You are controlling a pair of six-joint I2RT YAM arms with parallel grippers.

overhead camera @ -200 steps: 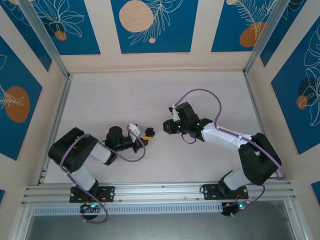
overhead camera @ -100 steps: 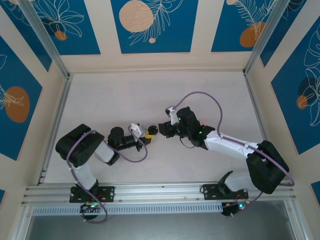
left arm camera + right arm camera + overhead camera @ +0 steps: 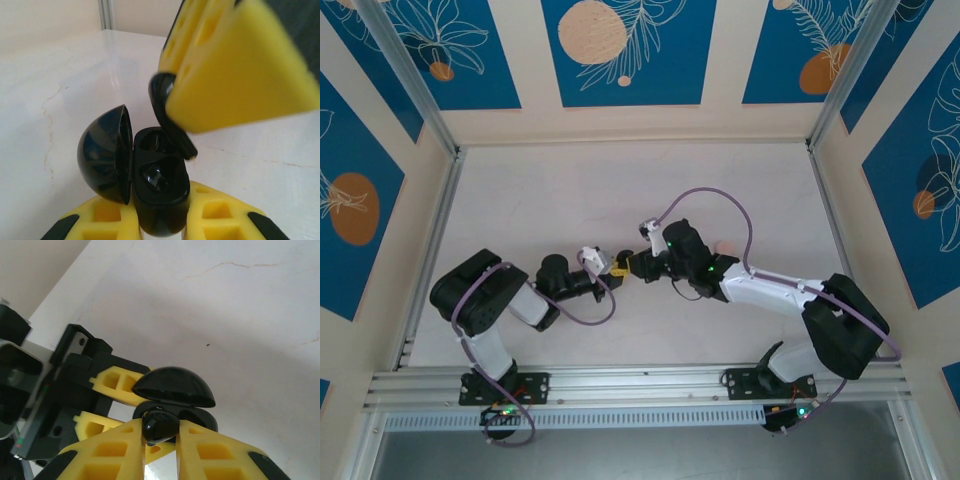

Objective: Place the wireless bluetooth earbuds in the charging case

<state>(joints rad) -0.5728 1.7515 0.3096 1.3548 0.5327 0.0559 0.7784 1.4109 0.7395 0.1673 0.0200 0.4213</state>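
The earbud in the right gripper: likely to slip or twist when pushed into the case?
Probably slippery: the earbud looks glossy and rounded. It may pivot, pinched at the tips of the right gripper. Likely light, being so small.

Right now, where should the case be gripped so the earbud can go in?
Pinch the case across its lower body, coming from the end away from the sockets, as the left gripper does. The lid stands open to one side, so that keeps lid and sockets free for the earbud.
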